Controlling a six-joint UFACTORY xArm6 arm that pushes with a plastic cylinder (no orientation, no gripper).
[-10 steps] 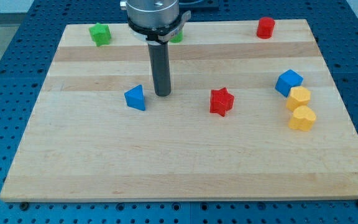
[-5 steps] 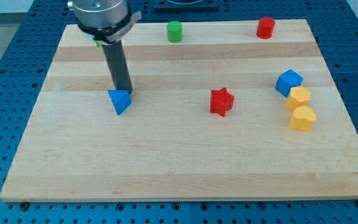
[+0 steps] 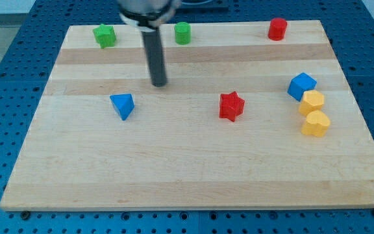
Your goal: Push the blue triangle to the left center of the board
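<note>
A green star-like plastic block [image 3: 104, 35] sits at the far upper left of the pale wooden board [image 3: 174, 169]. The small blue plastic triangle [image 3: 123, 105] lies left of the board's middle, roughly at mid height, not touching anything. My tip [image 3: 159, 84], the lower end of the straight dark rod, rests on the wood at about two o'clock from the blue triangle, near it but clearly apart; the rod carries no pincer, so there is no opening or closing to report. A green cylinder [image 3: 182, 32] stands at one o'clock from the tip, near the top edge. The red star block [image 3: 232, 106] lies at three o'clock from the triangle, well apart. A red cylinder [image 3: 277, 28] sits at the upper right. At the right, a blue cube [image 3: 301, 86] touches a yellow block [image 3: 312, 103], with a second yellow block [image 3: 316, 123] at six o'clock, just beside it.
</note>
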